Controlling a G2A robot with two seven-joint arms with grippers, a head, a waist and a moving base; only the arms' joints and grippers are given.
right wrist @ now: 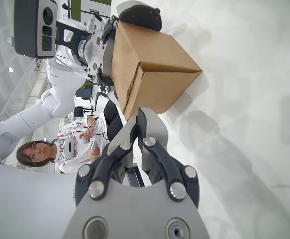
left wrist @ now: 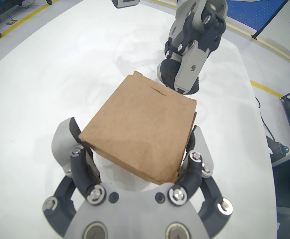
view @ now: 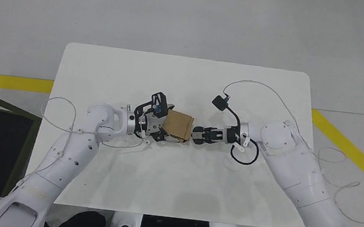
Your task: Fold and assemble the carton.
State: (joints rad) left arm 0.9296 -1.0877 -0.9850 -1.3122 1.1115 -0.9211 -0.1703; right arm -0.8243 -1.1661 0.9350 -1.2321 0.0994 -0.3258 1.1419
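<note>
A brown cardboard carton (view: 179, 124), folded into a closed box shape, is held above the middle of the white table (view: 173, 72). My left gripper (view: 160, 126) is wide open around it, one finger on each of two opposite sides (left wrist: 133, 132). My right gripper (view: 198, 134) comes from the opposite side with its fingers shut together. Its tips (right wrist: 137, 117) press against the carton's (right wrist: 156, 68) near face at a lower corner. In the left wrist view the right gripper (left wrist: 181, 87) touches the carton's (left wrist: 140, 126) far edge.
A thin white cable (view: 265, 87) with a black plug (view: 221, 103) loops over the table behind the right arm. Another cable (view: 63, 104) trails near the left arm. Bare table surface lies beyond and in front of the carton.
</note>
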